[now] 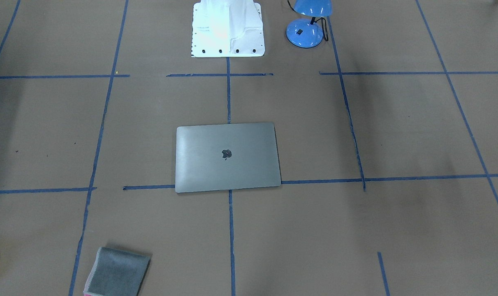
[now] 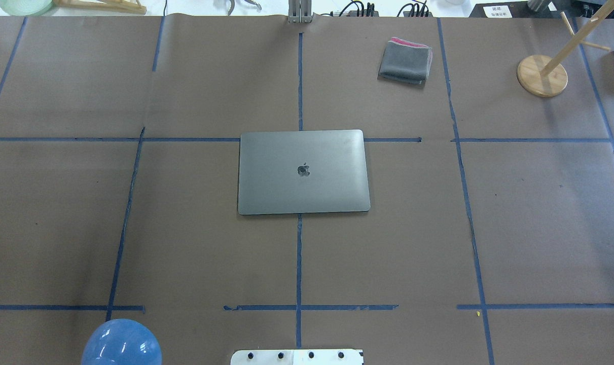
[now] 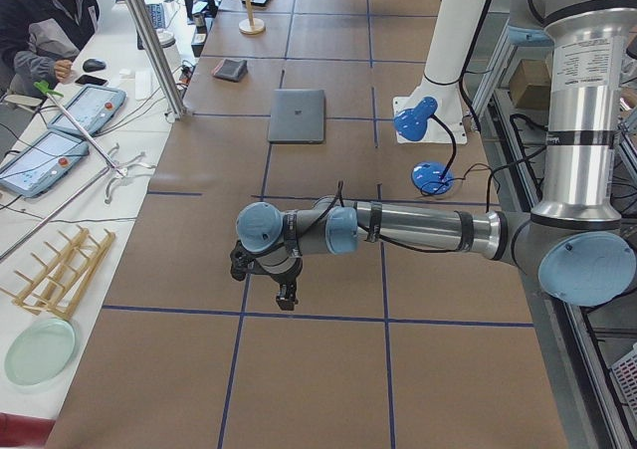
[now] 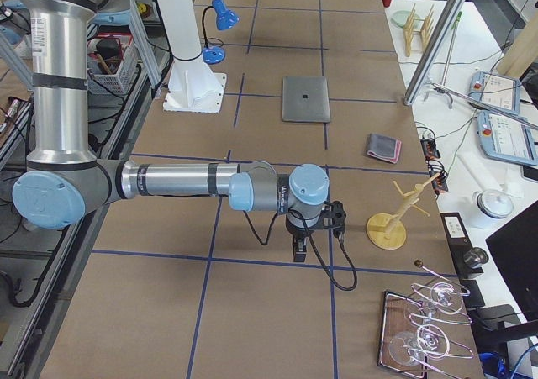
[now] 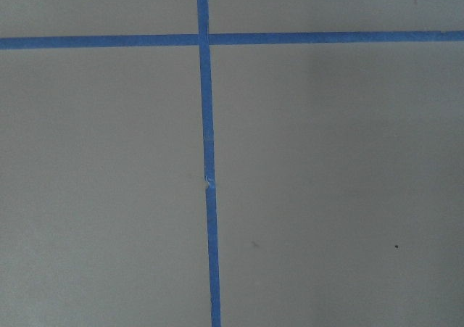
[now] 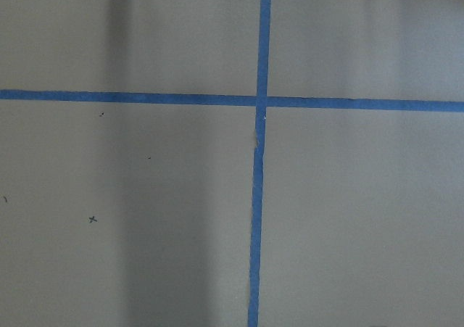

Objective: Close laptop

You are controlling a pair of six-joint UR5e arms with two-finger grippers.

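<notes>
Overhead exterior shows the laptop (image 2: 302, 172) lying flat at the middle of the table (image 2: 185, 243). Its lid is fully down and the dark logo faces up. Its far edge lies along a blue tape line (image 2: 63, 139). The front-facing view shows the same shut lid (image 1: 227, 157), with no arm over it.

In the exterior left view the near arm reaches out over the table, and the left gripper (image 3: 286, 295) points down above bare paper, well apart from the laptop (image 3: 298, 115) farther along the table. In the exterior right view the right gripper (image 4: 299, 249) likewise hangs over bare paper, well short of the laptop (image 4: 304, 99).

Both wrist views show only brown paper and crossing tape. Both grippers' jaws stand wide open.

A folded grey cloth (image 2: 404, 62) lies near the far edge, a wooden stand (image 2: 542, 75) to its right. A blue lamp (image 1: 308, 24) stands beside the robot's base.
</notes>
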